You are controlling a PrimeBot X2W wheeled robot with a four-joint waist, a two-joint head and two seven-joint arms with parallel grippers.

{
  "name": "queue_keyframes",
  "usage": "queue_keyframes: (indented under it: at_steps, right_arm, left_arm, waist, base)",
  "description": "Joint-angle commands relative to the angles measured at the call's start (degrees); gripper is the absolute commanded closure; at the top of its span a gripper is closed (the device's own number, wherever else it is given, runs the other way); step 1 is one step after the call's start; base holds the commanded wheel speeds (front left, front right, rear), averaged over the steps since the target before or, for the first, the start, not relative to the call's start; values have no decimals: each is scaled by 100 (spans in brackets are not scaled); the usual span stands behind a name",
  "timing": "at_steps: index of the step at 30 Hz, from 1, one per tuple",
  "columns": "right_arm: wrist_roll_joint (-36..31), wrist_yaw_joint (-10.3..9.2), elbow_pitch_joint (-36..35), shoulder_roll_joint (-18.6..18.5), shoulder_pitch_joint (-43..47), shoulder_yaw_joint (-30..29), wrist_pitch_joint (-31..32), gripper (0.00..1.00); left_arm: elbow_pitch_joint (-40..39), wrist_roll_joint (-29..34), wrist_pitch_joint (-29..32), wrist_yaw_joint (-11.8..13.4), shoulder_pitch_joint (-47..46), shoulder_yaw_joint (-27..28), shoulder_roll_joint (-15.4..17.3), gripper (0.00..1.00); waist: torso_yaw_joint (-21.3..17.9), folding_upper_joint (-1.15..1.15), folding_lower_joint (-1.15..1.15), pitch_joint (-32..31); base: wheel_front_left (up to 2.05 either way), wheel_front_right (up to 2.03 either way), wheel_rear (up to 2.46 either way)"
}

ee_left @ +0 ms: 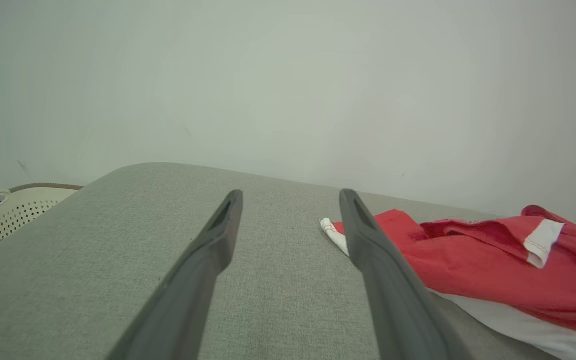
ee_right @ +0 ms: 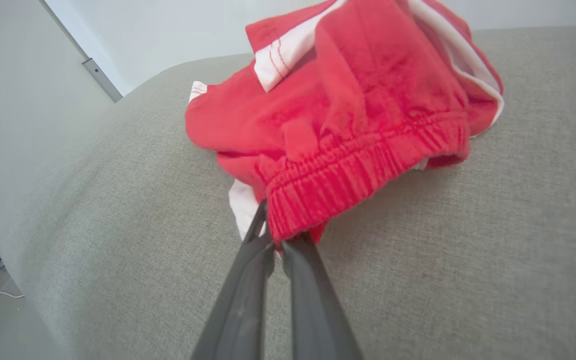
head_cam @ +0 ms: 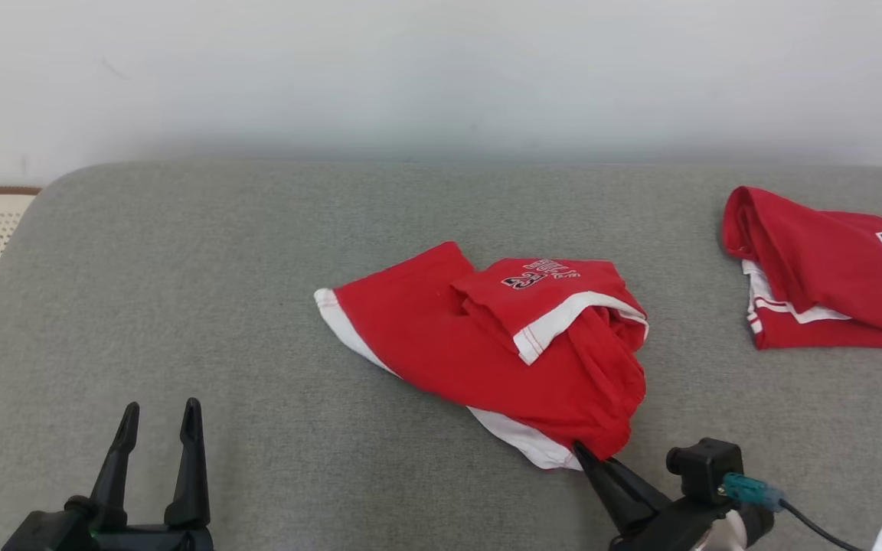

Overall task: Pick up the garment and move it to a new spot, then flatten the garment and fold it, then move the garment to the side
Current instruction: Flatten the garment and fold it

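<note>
The red shorts (head_cam: 441, 329) lie crumpled mid-frame on the grey surface (head_cam: 181, 268), long axis running upper left to lower right. The right claw (head_cam: 580, 450) — pressed together — pinches their waistband (ee_right: 363, 180) at that lower-right end; the left claw (head_cam: 159, 417), spread wide, sits well apart at lower left, so the lift falls to the right arm.

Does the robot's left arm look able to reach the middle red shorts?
Probably yes. The left pincer stands open over bare grey cushion, with nothing between it and the red shorts. The right pincer is shut on their waistband, off to the other side.
</note>
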Motion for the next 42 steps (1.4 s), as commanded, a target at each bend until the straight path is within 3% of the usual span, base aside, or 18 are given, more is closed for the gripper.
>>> queue_keyframes:
  at_steps: [1,9,16,23,24,25,42]
  right_arm:
    - [109,-2,-157,-140,88,13,81,100]
    - [655,1,-1055,-896,424,61,792,100]
    - [1090,-1,-1692,-1567,835,-309,1469,100]
    - [1169,-1,-1803,-1578,1079,-570,2008,100]
    - [1133,-1,-1776,-1512,1107,-613,1994,77]
    - [1035,-1,-1734,-1478,1115,-666,1964,2]
    - [-185,-1,-1303,-745,1302,-1845,1359,0]
  left_arm:
    - [4,-13,-24,15,94,2,2,0]
    - [3,-50,-24,48,154,14,2,0]
    - [-26,-103,-24,99,231,19,1,0]
    - [-51,-133,-24,135,228,-15,2,0]
    - [-51,-133,-24,137,224,-13,1,0]
    - [-50,-133,-24,136,221,-10,2,0]
    - [-73,-34,-24,108,256,119,1,0]
  waist:
    - [-115,0,0,-48]
    - [-220,0,0,-78]
    - [-275,0,0,-74]
    - [-273,0,0,-52]
    - [-270,0,0,-49]
    - [-266,0,0,-47]
    - [-248,0,0,-51]
  base:
    - [0,0,0]
    - [0,0,0]
    - [0,0,0]
    - [0,0,0]
    - [0,0,0]
    - [0,0,0]
    - [0,0,0]
